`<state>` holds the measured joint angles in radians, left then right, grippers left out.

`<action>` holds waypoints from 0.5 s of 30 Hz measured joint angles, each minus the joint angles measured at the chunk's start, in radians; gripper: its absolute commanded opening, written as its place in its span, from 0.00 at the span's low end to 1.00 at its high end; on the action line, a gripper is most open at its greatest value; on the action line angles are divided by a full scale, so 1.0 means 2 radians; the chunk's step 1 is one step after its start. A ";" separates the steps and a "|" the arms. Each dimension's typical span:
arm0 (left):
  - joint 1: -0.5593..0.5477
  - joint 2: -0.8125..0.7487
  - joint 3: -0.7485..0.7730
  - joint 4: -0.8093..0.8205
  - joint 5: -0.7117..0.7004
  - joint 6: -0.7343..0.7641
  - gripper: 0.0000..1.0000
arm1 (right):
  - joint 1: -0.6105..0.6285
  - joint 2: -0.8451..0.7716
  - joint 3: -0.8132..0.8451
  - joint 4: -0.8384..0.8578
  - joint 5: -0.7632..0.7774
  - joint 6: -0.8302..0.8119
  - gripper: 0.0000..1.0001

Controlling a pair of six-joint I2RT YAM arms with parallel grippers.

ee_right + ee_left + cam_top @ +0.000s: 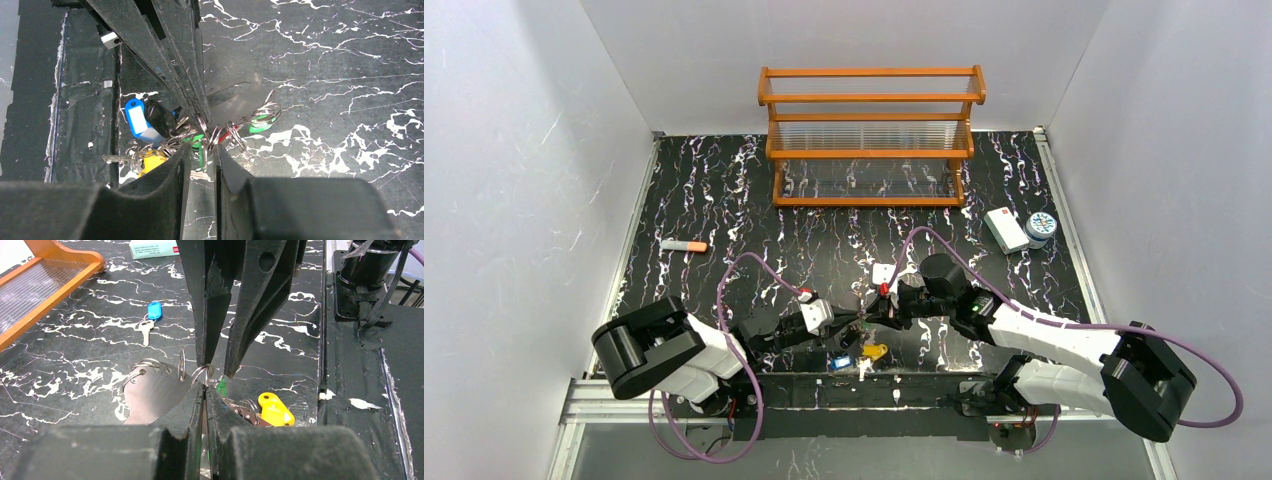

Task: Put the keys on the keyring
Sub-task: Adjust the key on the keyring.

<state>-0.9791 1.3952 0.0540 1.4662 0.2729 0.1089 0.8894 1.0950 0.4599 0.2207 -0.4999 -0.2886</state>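
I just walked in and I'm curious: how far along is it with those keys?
Done: nothing I can confirm; the tangle hides whether any key is threaded. In hand: the left gripper pinches a ring; the right gripper, slightly open, meets it. Left: a blue key lies apart on the table, and the yellow key beside the tangle.

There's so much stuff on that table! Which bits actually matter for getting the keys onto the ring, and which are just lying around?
Part of the job: keyring, blue-tagged key, yellow-tagged key, green tag.

Just lying about: wooden rack, white box, round tin, orange-tipped stick.
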 measured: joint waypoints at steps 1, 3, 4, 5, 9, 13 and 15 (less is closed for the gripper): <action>0.000 0.000 -0.001 0.000 0.000 -0.001 0.00 | 0.000 0.000 0.000 0.000 0.000 0.001 0.28; 0.000 0.000 -0.001 0.000 0.000 -0.001 0.00 | 0.000 0.000 0.000 0.000 0.000 0.001 0.28; 0.000 0.000 -0.002 0.000 0.000 -0.002 0.00 | 0.000 0.000 0.000 0.000 0.000 0.002 0.29; 0.000 0.000 -0.002 0.000 0.000 -0.002 0.00 | 0.000 -0.001 0.000 0.000 0.002 0.003 0.29; 0.000 0.000 -0.003 0.000 0.000 -0.003 0.00 | 0.000 -0.012 -0.010 -0.001 0.007 0.007 0.29; 0.000 0.000 -0.003 0.000 0.000 -0.004 0.00 | 0.000 -0.021 -0.016 -0.003 0.006 0.012 0.22; 0.000 0.000 -0.003 0.000 0.000 -0.004 0.00 | 0.000 -0.024 -0.017 -0.004 0.002 0.013 0.18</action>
<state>-0.9791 1.3949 0.0475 1.4670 0.2722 0.1005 0.8894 1.0477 0.4267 0.2134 -0.4957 -0.2626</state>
